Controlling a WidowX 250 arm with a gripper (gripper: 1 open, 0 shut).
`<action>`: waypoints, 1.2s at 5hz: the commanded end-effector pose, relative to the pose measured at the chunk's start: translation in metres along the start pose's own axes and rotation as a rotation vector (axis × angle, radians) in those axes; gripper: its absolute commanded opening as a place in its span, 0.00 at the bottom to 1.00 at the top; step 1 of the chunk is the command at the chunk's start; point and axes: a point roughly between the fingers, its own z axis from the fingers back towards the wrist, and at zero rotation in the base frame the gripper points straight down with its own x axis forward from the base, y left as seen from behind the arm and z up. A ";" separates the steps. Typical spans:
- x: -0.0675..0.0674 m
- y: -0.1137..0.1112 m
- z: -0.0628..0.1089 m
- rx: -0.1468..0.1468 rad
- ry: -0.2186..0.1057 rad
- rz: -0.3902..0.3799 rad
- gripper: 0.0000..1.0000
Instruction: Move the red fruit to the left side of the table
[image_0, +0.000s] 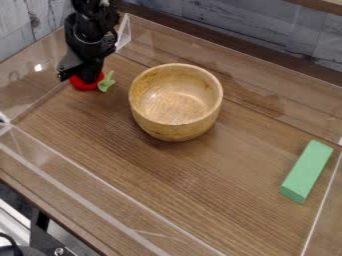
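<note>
Red and glossy, the toy strawberry (88, 83) sits at the far left of the brown wood-grain tabletop (174, 180), close to the clear acrylic wall (30, 72) on that side, with a bit of its light green leafy cap poking out to the right. We see the black hand (84, 72) coming down steeply from above and standing right over the strawberry, its fingertips at the fruit's top and sides so that much of the red is hidden behind them. From this one view we cannot tell whether the fingers are clamped on the strawberry or standing slightly apart from it; the dark tips and the fruit run together. The fruit appears to rest on the wood rather than hang in the air, though the contact is partly hidden. Just to the right of it, but apart, we find a round wooden bowl (175, 100), upright and with nothing in it, much larger than the strawberry. Well away, near the right edge of the tabletop, a flat light-green rectangular block (307, 171) lies at a slant beside the acrylic wall there. Behind the far wall we make out a grey, weathered plank backdrop (254, 25).
</note>
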 end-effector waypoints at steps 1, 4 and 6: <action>-0.007 0.017 -0.013 0.067 0.029 -0.005 1.00; -0.007 0.017 -0.010 0.102 0.013 -0.016 1.00; -0.007 0.015 -0.009 0.122 0.006 -0.027 1.00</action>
